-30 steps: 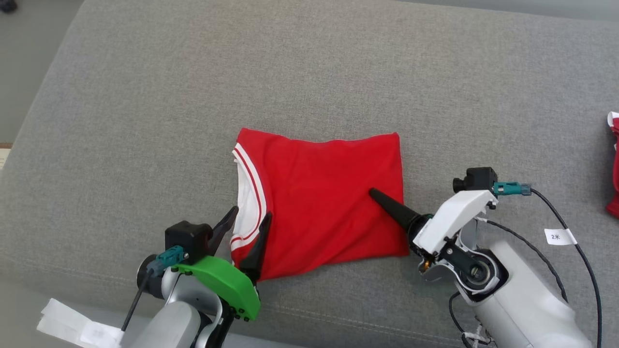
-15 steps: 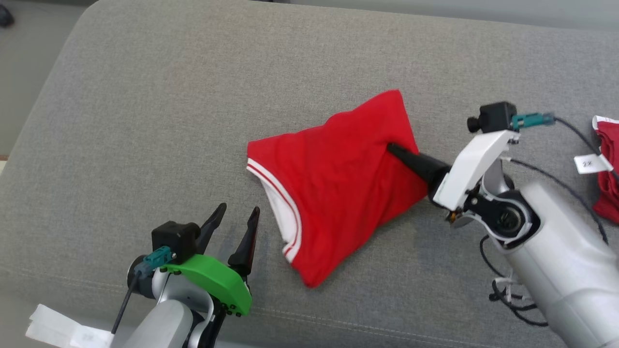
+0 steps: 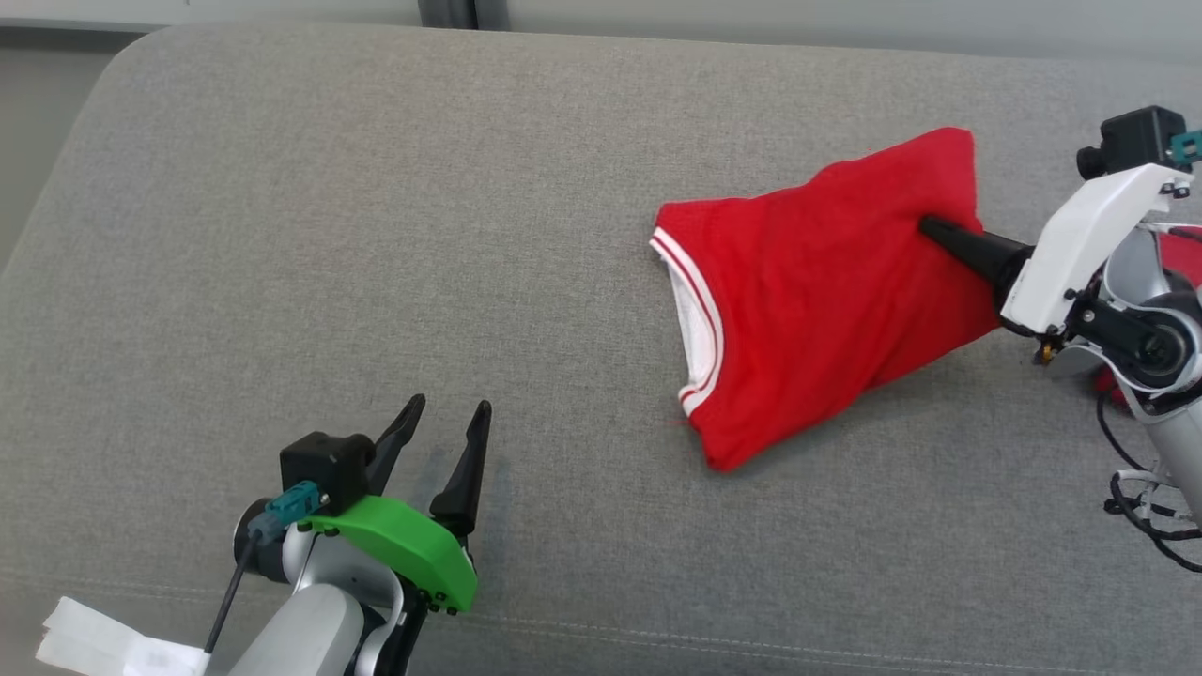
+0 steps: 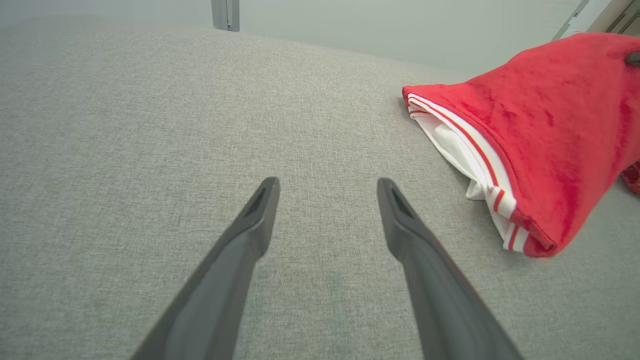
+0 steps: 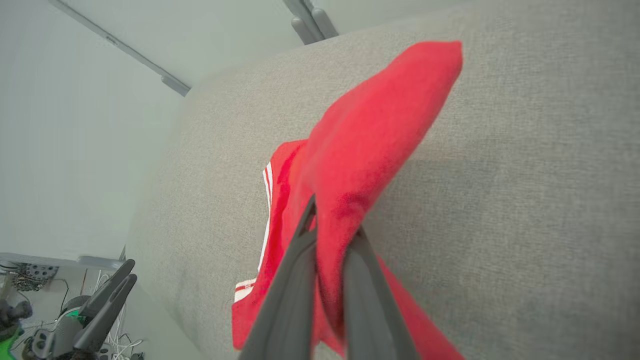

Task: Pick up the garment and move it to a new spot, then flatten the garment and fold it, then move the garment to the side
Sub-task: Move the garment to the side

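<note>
Snugly, garment between the right jaws

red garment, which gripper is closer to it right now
Right. The right gripper is shut on the red garment, pinching its edge. The left gripper is open and apart from it, over the grey cushion off the garment's striped-trim side.

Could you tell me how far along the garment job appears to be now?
Done: the red garment looks folded into a compact bundle. In hand: the right gripper is shut on its edge, holding that side up off the gray cushion; the left gripper hangs open, apart from it. Left: setting it down at the side and letting go.
</note>
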